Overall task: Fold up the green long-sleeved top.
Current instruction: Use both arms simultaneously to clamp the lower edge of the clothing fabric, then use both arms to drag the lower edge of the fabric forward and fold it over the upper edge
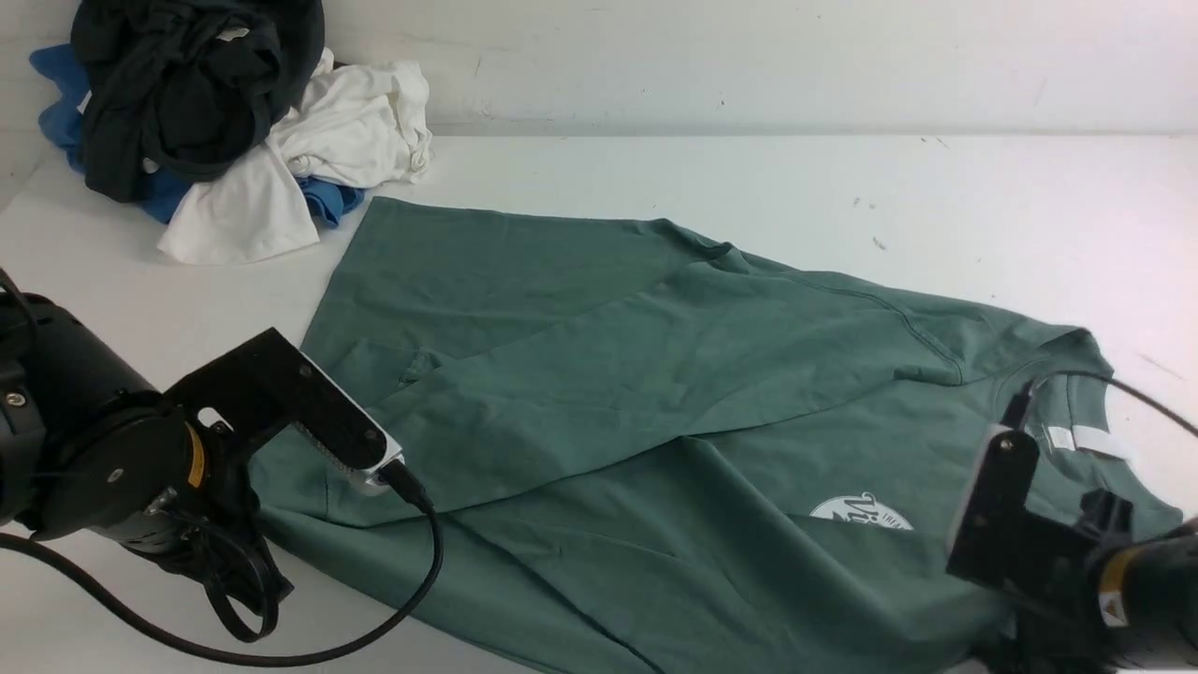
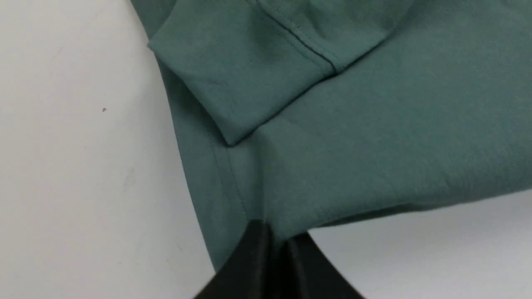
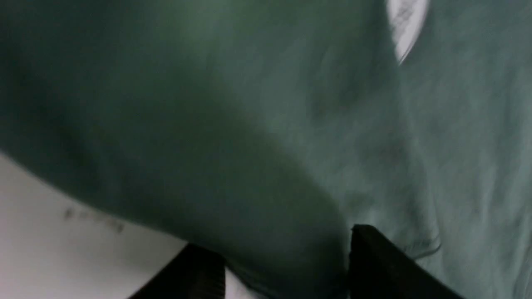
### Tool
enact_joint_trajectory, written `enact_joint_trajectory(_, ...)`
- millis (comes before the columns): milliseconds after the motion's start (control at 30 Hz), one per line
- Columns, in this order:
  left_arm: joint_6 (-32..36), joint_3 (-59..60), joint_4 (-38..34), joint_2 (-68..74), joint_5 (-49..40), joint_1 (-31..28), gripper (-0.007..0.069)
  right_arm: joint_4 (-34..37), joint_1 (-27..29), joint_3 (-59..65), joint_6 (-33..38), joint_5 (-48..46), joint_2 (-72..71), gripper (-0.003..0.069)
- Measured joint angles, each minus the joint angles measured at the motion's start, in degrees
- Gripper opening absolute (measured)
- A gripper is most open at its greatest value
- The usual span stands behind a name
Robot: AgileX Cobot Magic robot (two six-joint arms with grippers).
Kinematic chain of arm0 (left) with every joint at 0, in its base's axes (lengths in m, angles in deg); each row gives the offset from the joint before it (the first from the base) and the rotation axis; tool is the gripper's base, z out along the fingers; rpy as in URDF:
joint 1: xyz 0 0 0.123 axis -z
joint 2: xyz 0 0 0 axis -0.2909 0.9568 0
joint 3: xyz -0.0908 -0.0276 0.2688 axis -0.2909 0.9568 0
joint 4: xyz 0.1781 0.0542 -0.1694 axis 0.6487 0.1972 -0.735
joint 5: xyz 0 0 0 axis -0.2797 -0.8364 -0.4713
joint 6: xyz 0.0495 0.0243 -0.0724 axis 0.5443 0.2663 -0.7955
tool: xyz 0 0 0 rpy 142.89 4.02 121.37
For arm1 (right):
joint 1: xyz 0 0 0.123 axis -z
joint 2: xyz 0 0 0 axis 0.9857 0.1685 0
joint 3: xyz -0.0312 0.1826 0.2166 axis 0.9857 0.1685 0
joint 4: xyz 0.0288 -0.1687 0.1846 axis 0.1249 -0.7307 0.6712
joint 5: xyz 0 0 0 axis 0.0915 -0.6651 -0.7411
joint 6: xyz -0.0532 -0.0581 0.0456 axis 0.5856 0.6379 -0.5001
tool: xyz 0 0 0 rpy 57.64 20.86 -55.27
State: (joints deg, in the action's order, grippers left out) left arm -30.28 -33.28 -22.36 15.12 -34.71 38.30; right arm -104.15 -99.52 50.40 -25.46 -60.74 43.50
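The green long-sleeved top (image 1: 655, 374) lies spread over the white table, one sleeve folded slantwise across its body. Its white round logo (image 1: 861, 513) and ribbed neck (image 1: 1076, 393) are at the right. In the left wrist view my left gripper (image 2: 276, 236) is shut on the top's hem corner (image 2: 249, 199), beside a sleeve cuff (image 2: 232, 83). In the right wrist view my right gripper (image 3: 282, 245) is open, its fingers (image 3: 374, 257) apart, with a dark fold of the top (image 3: 249, 174) between them. Both grippers' tips are hidden in the front view.
A heap of black, white and blue garments (image 1: 215, 122) sits at the back left corner against the wall. A black cable (image 1: 412, 580) loops from the left wrist over the table to the picture's left edge. Bare table (image 1: 842, 187) shows behind the top.
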Motion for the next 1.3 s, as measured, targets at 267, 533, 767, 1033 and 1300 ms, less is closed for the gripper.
enact_joint_trajectory(267,0.0,-6.6,-7.2,-3.7,-9.5,-0.1,0.0013,-0.9,-0.1,-10.2,-15.3,-21.1,-0.9,0.0009)
enact_joint_trajectory(533,-2.8,-21.1,-9.3,0.4,-3.8,-6.8,0.0013,-5.3,3.4,-25.8,-16.2,-22.3,-4.1,0.0003)
enact_joint_trajectory(767,-3.0,-45.1,-11.3,26.9,2.2,-13.5,0.0023,-4.0,8.6,-42.2,-16.2,-10.6,17.5,0.0024)
enact_joint_trajectory(1033,-3.1,-78.7,-11.5,58.7,-10.0,-14.3,0.033,-2.3,10.6,-63.9,-24.1,-23.5,37.2,0.0313)
enact_joint_trajectory(1300,-0.8,-104.5,-12.3,66.3,-26.7,-13.7,0.0488,2.3,7.6,-77.6,-19.5,-33.8,35.1,0.0282)
